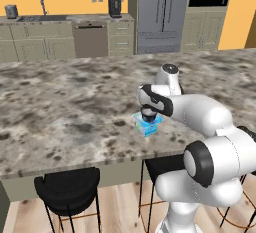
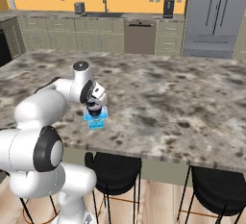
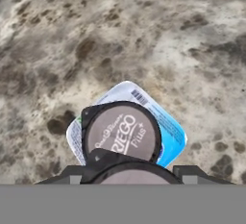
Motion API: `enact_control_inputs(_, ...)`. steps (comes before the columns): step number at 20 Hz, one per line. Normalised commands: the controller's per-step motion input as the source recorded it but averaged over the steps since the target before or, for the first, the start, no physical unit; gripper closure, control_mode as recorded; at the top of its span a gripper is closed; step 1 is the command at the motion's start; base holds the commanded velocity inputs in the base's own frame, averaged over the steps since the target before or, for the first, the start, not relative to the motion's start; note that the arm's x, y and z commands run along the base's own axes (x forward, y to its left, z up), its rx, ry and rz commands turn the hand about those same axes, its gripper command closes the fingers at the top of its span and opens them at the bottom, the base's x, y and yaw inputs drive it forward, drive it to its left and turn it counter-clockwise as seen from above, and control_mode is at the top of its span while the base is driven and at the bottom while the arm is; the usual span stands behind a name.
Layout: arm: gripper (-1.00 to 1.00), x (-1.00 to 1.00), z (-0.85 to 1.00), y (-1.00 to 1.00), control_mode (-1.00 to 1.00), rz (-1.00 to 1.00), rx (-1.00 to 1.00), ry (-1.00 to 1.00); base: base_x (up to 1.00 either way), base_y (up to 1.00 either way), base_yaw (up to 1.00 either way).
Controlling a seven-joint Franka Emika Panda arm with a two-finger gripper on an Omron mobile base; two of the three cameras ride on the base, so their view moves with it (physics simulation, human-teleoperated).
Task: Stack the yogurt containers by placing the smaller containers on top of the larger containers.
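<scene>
On the speckled stone surface (image 1: 75, 102), near its front edge, the light-blue yogurt box (image 1: 148, 126) sits with a dark round cup (image 3: 121, 131) resting on its printed top, so at least one of the smaller containers looks already stacked. Directly above it hangs the hand (image 1: 148, 111), and the hand view shows a second dark round cup (image 3: 132, 169) right at the fingertips, just over the first. Whether the fingers are pinching that cup or spread off it I cannot tell, so the second placement looks close to done but unconfirmed.
</scene>
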Motion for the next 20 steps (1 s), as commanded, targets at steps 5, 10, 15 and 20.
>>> enact_control_inputs(5, 1.00, 0.00, -0.12, 0.00, -1.00, 0.00, 0.00, 0.00, 0.00, 0.00, 0.00)
enact_control_inputs(10, 1.00, 0.03, -0.10, 0.00, -1.00, 0.00, 0.00, 0.00, 0.00, 0.00, 0.00)
enact_control_inputs(15, 1.00, 0.06, -0.06, 0.00, -1.00, 0.00, 0.00, 0.00, 0.00, 0.00, 0.00)
enact_control_inputs(20, 1.00, 0.06, -0.05, 0.00, -1.00, 0.00, 0.00, 0.00, 0.00, 0.00, 0.00)
